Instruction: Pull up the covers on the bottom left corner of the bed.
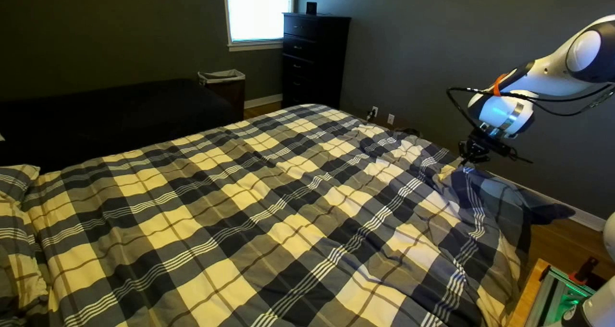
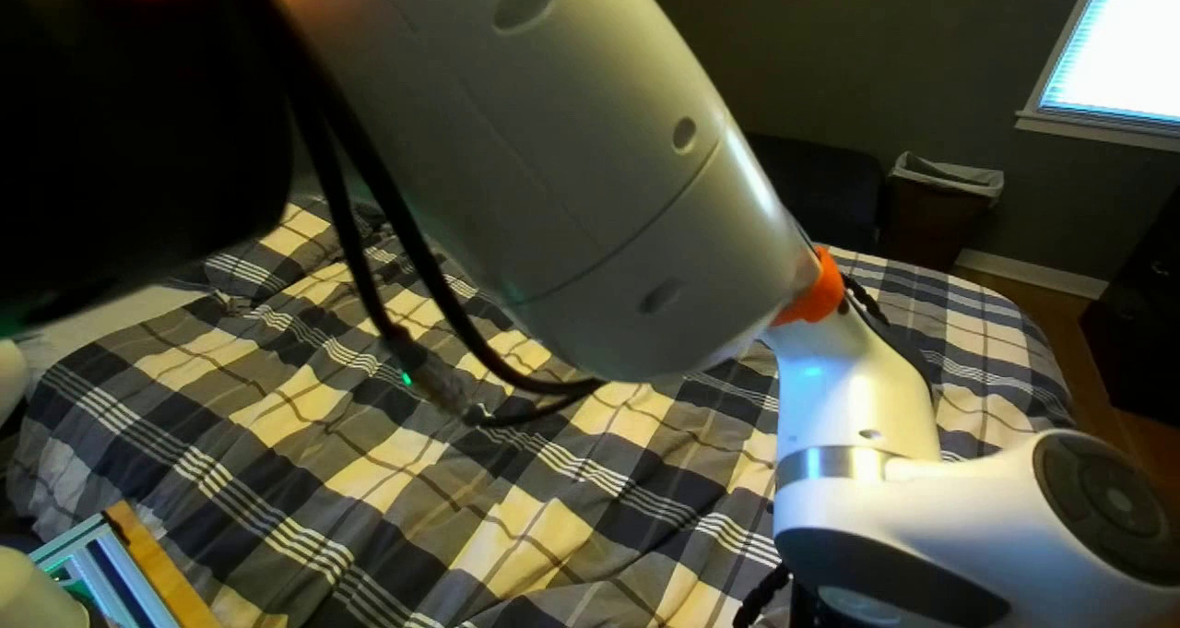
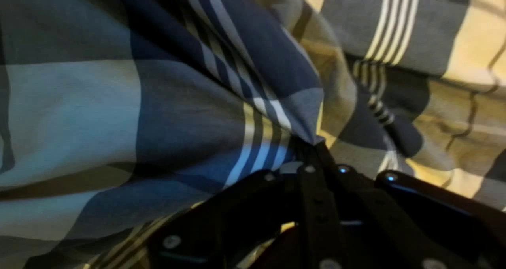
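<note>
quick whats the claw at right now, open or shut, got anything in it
Claw: closed, holding a gathered fold of the plaid blanket at its tips.

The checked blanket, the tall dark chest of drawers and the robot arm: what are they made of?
Checked blanket: matte woven cloth, perhaps cotton, since it creases and drapes softly.
Chest of drawers: probably wood or board, going by its flat panels; dark finish, sheen unclear in shadow.
Robot arm: hard, smooth white shell with soft highlights and a seam; plastic or painted metal, I can't tell.
</note>
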Controlling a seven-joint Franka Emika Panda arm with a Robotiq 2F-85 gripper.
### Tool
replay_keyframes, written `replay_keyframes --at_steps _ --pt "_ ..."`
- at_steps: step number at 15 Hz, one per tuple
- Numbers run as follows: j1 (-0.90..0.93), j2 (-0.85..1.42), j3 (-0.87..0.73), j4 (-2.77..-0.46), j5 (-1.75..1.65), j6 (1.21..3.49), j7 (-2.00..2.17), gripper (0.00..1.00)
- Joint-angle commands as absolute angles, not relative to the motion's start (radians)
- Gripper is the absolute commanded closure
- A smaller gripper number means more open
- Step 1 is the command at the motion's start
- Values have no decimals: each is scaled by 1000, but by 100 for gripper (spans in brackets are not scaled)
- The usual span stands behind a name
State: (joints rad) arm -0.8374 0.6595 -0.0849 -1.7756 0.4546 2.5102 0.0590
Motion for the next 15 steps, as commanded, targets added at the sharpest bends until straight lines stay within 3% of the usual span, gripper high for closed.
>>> replay_keyframes --at_steps 1,15 --pt "-831 555 -17 -1836 516 2427 -62 100" --pt "-624 379 28 -1938 593 2278 -419 100"
